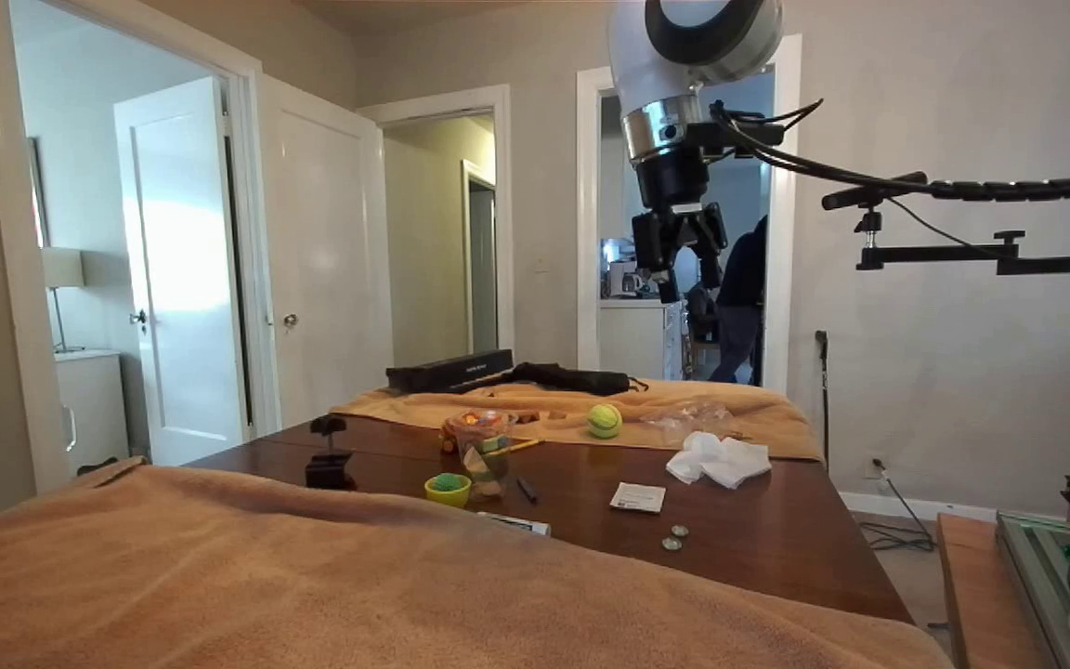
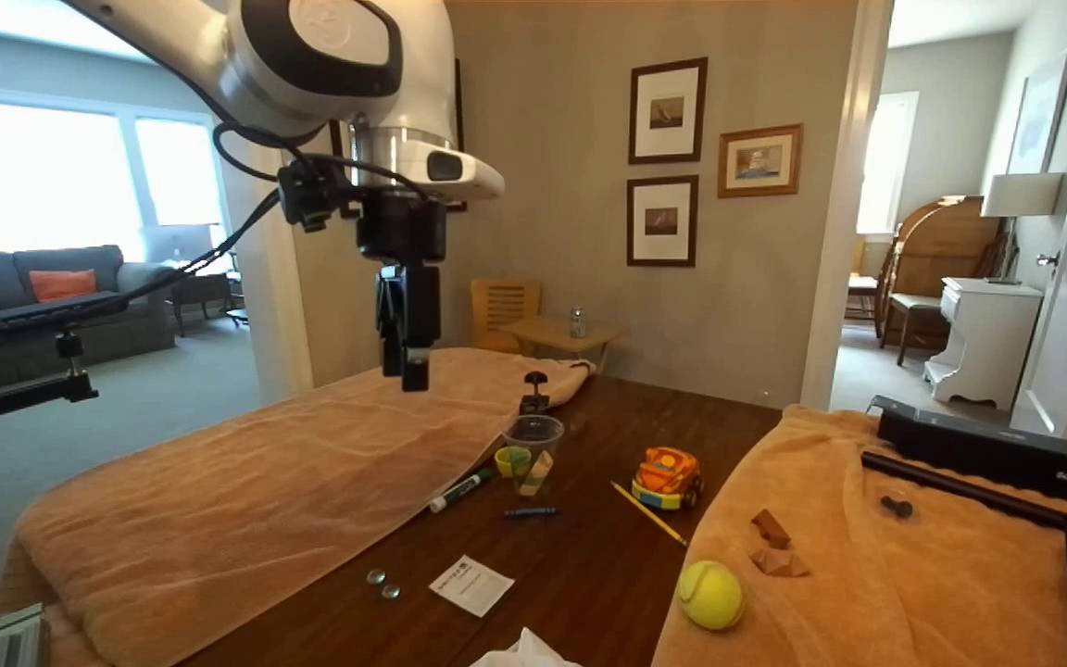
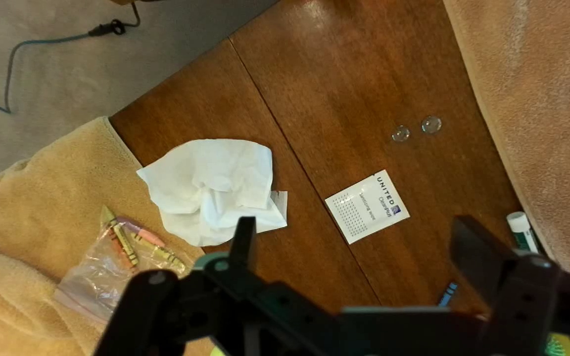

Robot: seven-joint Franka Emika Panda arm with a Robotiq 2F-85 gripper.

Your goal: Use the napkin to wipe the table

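The crumpled white napkin (image 3: 215,190) lies on the brown wooden table (image 3: 364,59) in the wrist view, its lower left part over the edge of a tan cloth. It also shows in both exterior views (image 1: 721,460), though in exterior view 2 only its top shows at the bottom edge (image 2: 526,653). The table is seen in both exterior views too (image 1: 776,539) (image 2: 571,584). My gripper (image 3: 354,225) is open and empty, with its fingers wide apart. It hangs high above the table, pointing down, in both exterior views (image 1: 689,279) (image 2: 404,375).
A small white square packet (image 3: 367,206) and two clear glass pieces (image 3: 416,129) lie near the napkin. A bag of crayons (image 3: 102,277), a tennis ball (image 2: 711,596), a toy truck (image 2: 668,477), a clear cup (image 2: 535,431), a marker (image 2: 460,491) and a pencil (image 2: 649,514) are around.
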